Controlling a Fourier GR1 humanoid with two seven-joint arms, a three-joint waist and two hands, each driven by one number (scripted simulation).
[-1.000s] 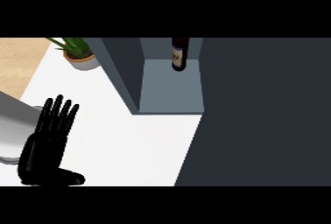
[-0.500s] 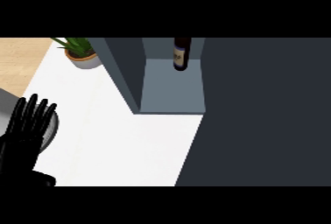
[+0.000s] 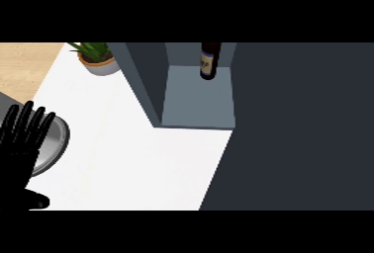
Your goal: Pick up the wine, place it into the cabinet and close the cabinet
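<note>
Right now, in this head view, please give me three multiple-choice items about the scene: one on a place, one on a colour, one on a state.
1. Where does the dark glass wine bottle stand?
A. Inside the open grey-blue cabinet
B. On the white counter
C. In the round metal bowl

2. What colour is the pot of the small green potted plant?
A. Red
B. Grey
C. Black

3. How is the black left robot hand?
A. Curled round the bottle
B. Shut into a fist
C. Open, fingers straight

Answers:
1 A, the bottle stands on the cabinet's floor near the back.
2 B, the pot beside the cabinet's left wall is grey with a tan rim.
3 C, the fingers point up at the left edge, over the round metal bowl, and hold nothing.
</note>
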